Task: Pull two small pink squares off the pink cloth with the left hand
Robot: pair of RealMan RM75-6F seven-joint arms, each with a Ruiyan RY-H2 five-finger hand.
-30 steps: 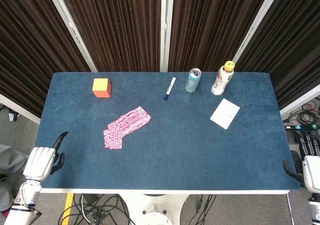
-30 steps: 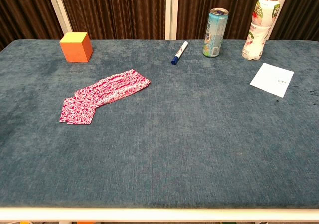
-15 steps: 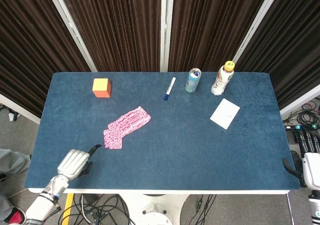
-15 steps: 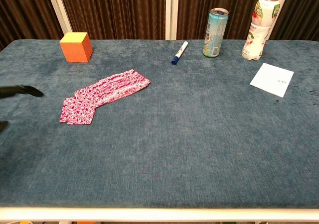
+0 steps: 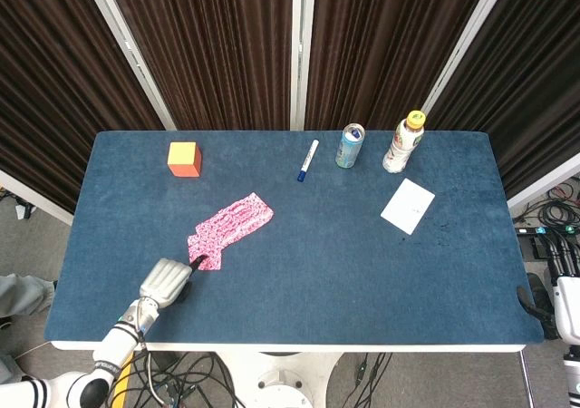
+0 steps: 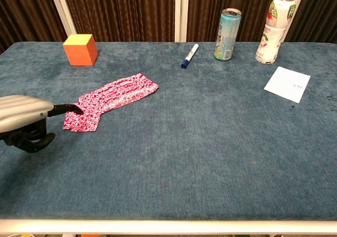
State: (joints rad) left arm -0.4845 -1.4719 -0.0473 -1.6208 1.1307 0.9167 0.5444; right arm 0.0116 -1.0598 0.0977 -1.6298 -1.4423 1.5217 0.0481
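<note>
A long table (image 5: 362,272) covered in napped blue fabric fills the room's middle, backed by dark brown pleated curtains (image 5: 217,45) split by pale upright rails. The pink cloth (image 5: 231,228), a patterned strip lying flat and slanted on the table's left half, carries small pink squares (image 6: 81,118) at its near end, though I cannot separate one from another. The left hand (image 5: 168,279), silver-backed with black fingers, sits at the near-left edge with one black fingertip (image 6: 73,108) stretched out onto that near end, the other fingers curled under and holding nothing. The right hand (image 5: 566,304) shows only partly at the right margin; its pose I cannot tell. Farther back stand a white plastic bottle (image 5: 403,142), a teal drink can (image 5: 350,146), an orange foam cube (image 5: 184,160), a white card (image 5: 408,206), and a marker (image 5: 308,160) lying flat.
</note>
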